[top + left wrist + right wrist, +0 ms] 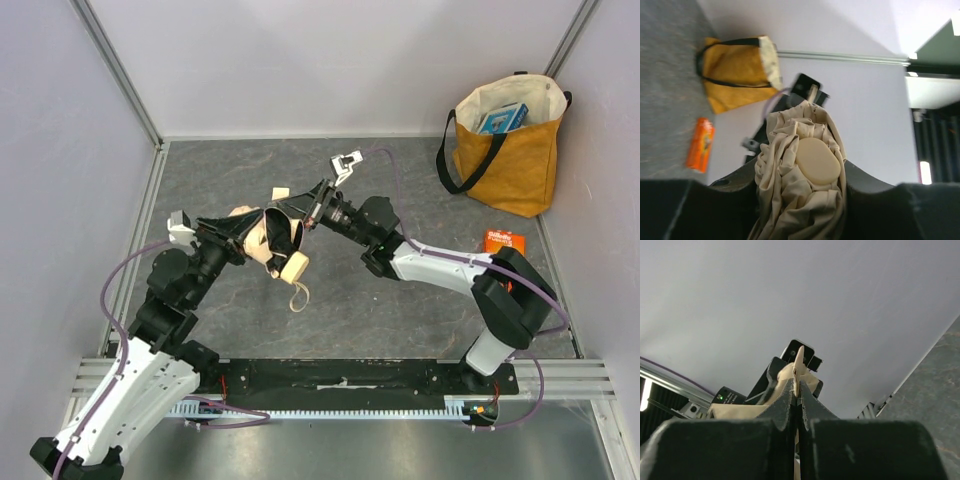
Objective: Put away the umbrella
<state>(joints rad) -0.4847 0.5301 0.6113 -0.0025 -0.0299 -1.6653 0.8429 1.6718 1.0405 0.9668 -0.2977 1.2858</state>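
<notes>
Cream umbrella (290,264) mid-table, well clear of walls (250,60): left hand (252,230) clenched around it, right hand (303,212) pinching its fabric edge.

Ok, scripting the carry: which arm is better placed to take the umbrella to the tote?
Left, likely: the left gripper clasps the umbrella by its bunched body; the right gripper only pinches a thin fabric tab.

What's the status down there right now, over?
Left gripper clamped round umbrella bundle. Right gripper pinching its fabric tab. Umbrella held up between arms. Orange box lies near tote bag.
</notes>
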